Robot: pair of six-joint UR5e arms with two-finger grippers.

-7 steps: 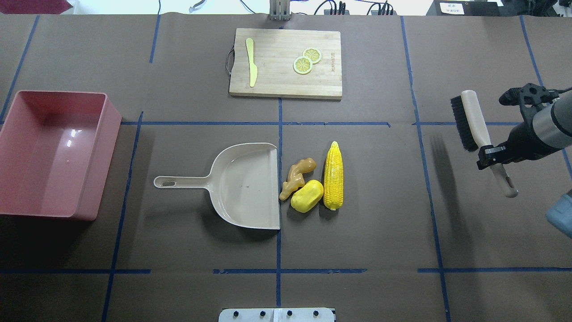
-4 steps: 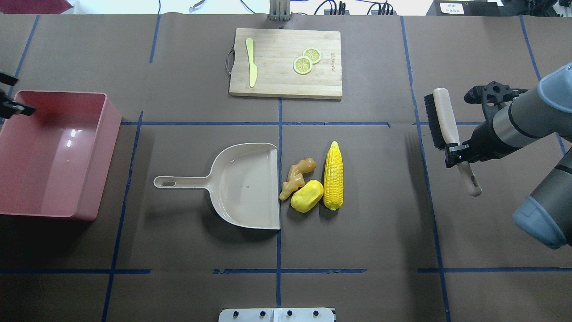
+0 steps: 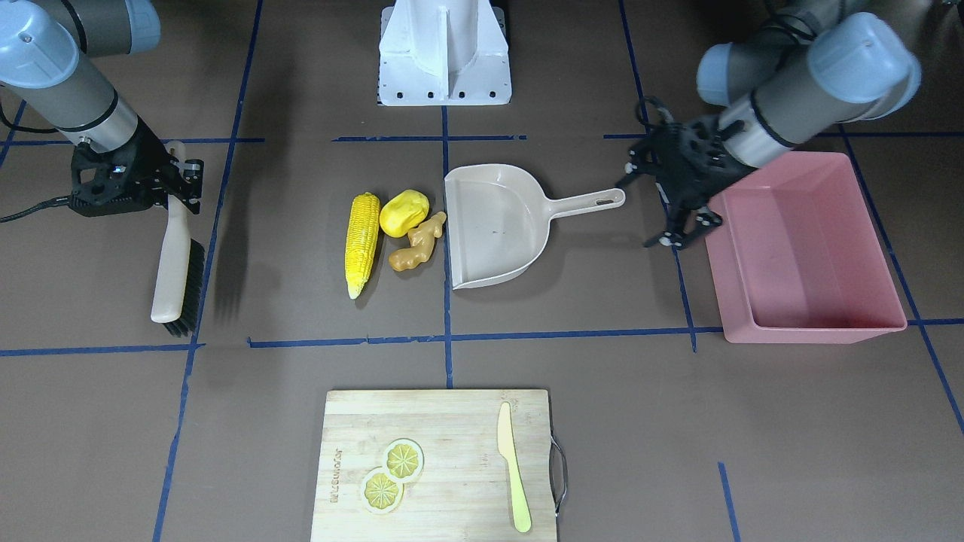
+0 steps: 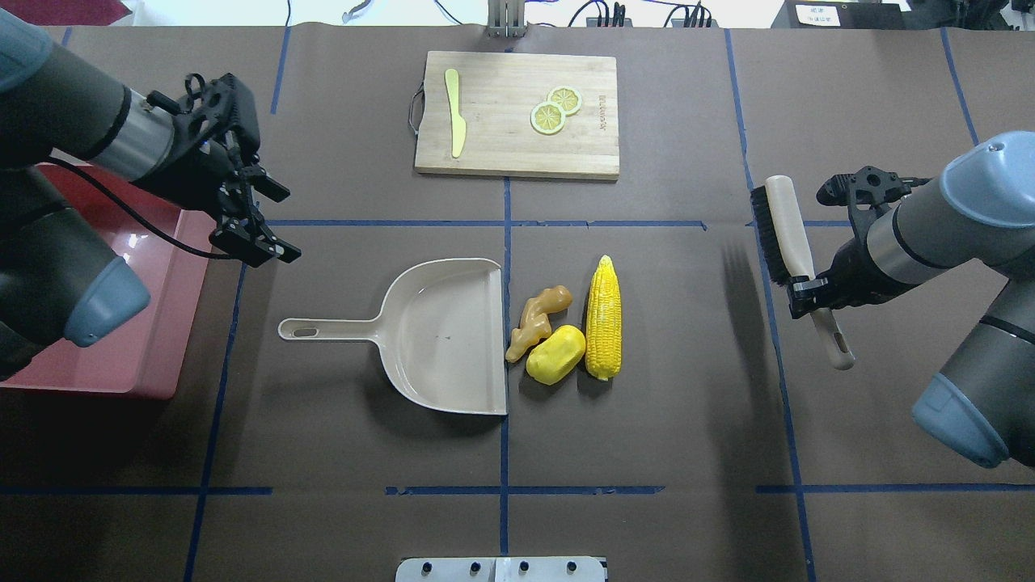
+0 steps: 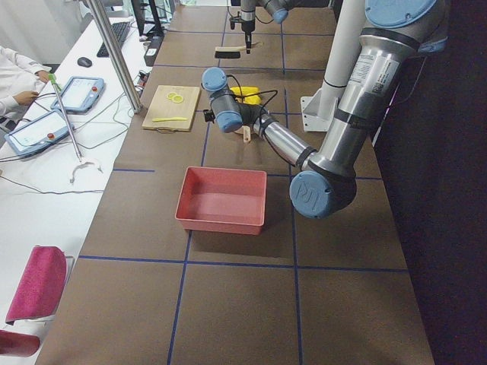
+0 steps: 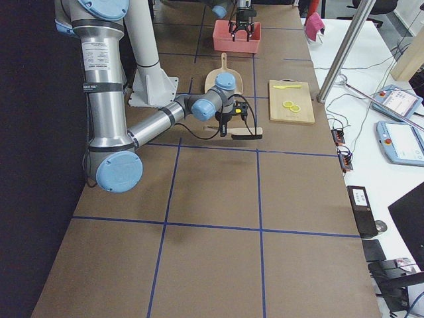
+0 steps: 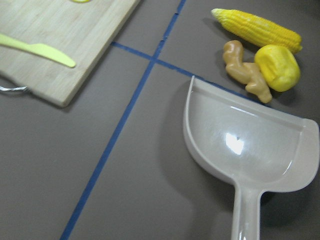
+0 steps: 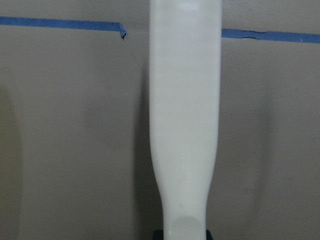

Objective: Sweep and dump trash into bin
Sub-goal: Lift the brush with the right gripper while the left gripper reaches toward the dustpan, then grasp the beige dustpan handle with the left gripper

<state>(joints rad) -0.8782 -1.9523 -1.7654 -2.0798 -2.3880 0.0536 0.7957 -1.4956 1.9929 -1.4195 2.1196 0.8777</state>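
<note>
Three trash items lie on the table (image 4: 687, 420) in a tight cluster just off the open mouth of the beige dustpan (image 4: 441, 335). The ginger root (image 4: 538, 321) sits at the pan's lip, the rounded yellow lump (image 4: 555, 354) lies against it, and the corn cob (image 4: 603, 317) lies on the outer side, parallel to the lip. The pink bin (image 3: 809, 248) stands well apart, beyond the dustpan's handle on the robot's left side. The left gripper (image 4: 279, 225) hovers between the bin and the dustpan handle, fingers spread wide with nothing between them. The right gripper (image 4: 808, 293) is clamped on the handle of a brush (image 4: 778, 230), held above the table well apart from the corn cob, bristles facing the trash.
</note>
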